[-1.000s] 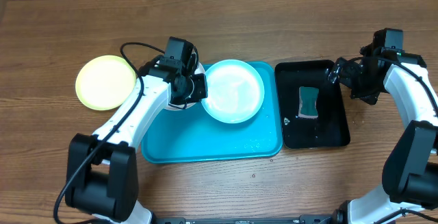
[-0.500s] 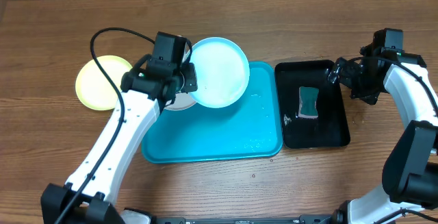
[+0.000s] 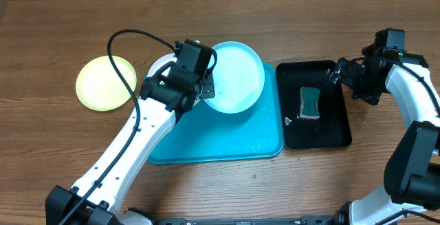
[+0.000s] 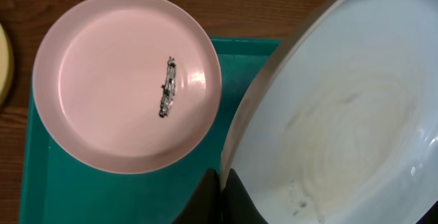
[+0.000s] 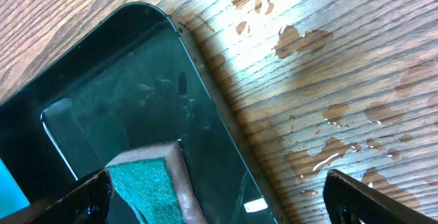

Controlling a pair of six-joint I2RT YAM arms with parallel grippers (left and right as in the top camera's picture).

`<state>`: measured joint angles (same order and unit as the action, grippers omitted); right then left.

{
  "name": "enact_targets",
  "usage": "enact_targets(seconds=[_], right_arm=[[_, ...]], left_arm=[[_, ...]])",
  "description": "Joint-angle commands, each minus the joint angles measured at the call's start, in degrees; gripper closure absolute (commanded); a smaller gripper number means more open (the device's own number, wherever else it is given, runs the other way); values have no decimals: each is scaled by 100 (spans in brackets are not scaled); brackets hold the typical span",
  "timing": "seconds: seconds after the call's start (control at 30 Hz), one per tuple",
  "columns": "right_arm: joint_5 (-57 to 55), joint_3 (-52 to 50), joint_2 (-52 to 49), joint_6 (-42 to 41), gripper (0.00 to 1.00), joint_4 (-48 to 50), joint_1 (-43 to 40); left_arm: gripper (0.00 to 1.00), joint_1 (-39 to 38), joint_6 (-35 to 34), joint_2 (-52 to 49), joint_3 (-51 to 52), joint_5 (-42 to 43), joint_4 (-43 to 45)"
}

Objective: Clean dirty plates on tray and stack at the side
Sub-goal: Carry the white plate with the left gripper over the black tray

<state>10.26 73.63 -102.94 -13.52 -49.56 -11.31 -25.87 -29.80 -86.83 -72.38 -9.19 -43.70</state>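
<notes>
A pale blue plate [image 3: 235, 77] hangs by its rim in the clenched left hand [image 3: 207, 87], raised over the back edge of the turquoise tray [image 3: 227, 142]. In the left wrist view, the dark fingers [image 4: 205, 200] pinch the plate's near edge, and its inner face shows wet, cloudy streaks. Beside it, a white plate [image 4: 126, 80], pinkish to the wrist camera, lies flat on the tray's back left corner with a dark smear [image 4: 168, 97] near its middle; from overhead the arm hides most of it. A yellow-green plate [image 3: 105, 82] sits on the wooden bench [image 3: 220, 18], just left of the tray and apart from it. Right of the tray stands a glossy black tray [image 3: 330, 132] holding a green sponge [image 3: 310, 102]. The right hand [image 3: 340, 71] hovers over that tray's back right corner, its fingers spread wide and grasping nothing. Water drops [image 5: 321, 114] spot the bench there.
</notes>
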Motion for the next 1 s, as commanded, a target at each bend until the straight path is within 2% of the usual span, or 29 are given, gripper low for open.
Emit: enact_targets(seconds=[0.0, 0.4, 0.47, 0.67, 0.97], right_arm=[[33, 107, 61, -20, 0, 17, -24], [229, 111, 61, -22, 0, 289, -118], [251, 111, 61, -81, 0, 393, -275], [251, 111, 61, -1097, 0, 649, -1099], [247, 107, 61, -1095, 0, 645, -1864]], left_arm=[[96, -24, -518, 74, -138, 326, 48], [96, -170, -772, -210, -138, 1038, 595], [96, -240, -767, -282, -138, 1032, 675], [96, -476, -752, -586, -138, 1029, 1080], [96, -946, -750, -1126, -138, 1001, 2260]])
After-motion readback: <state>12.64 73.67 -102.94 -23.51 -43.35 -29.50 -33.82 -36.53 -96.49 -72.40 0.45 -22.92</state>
